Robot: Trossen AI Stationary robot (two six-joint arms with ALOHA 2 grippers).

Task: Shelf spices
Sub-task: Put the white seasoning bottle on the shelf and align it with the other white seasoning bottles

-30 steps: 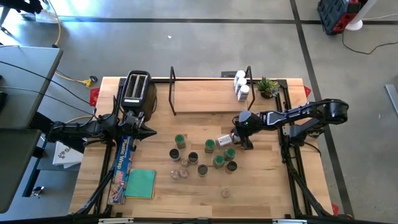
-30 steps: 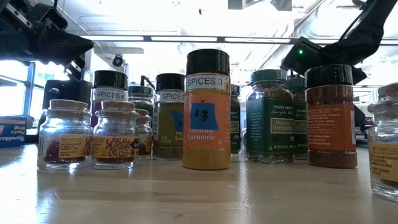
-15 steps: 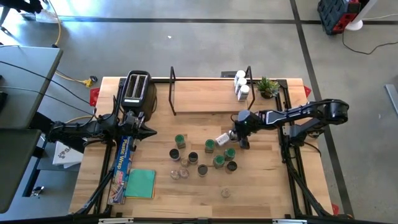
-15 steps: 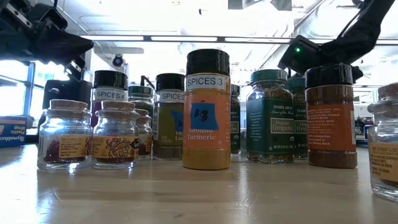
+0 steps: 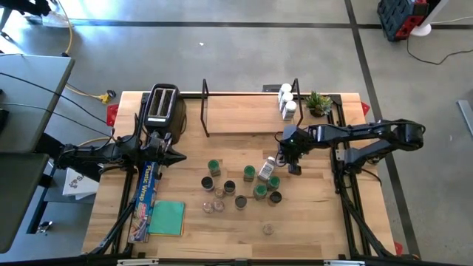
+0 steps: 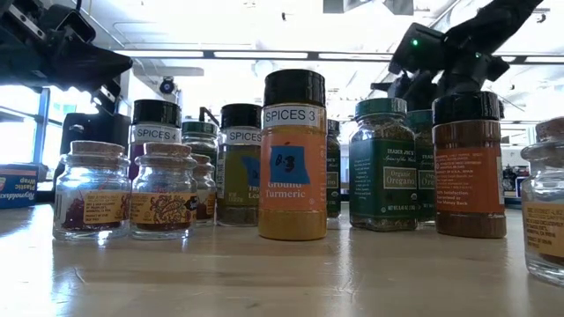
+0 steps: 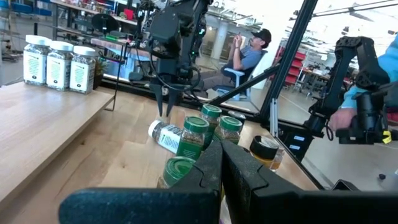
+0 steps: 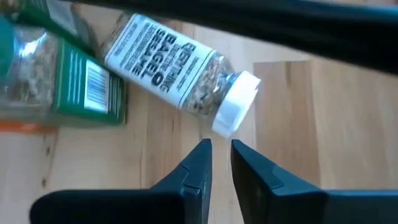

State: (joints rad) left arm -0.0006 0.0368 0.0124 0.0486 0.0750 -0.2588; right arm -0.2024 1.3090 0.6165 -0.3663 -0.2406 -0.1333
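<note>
Just beside the toppled bagel-seasoning jar (image 8: 180, 81), the right gripper (image 8: 217, 155) hangs nearly closed, empty; both wrist views show the narrow gap.

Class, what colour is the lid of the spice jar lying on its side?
White, clearest in the right wrist view.

Grey concrete floor (image 5: 244, 52) with dark seams, grey desk (image 5: 29, 103), bright ceiling strip lights (image 6: 220, 55)
</note>
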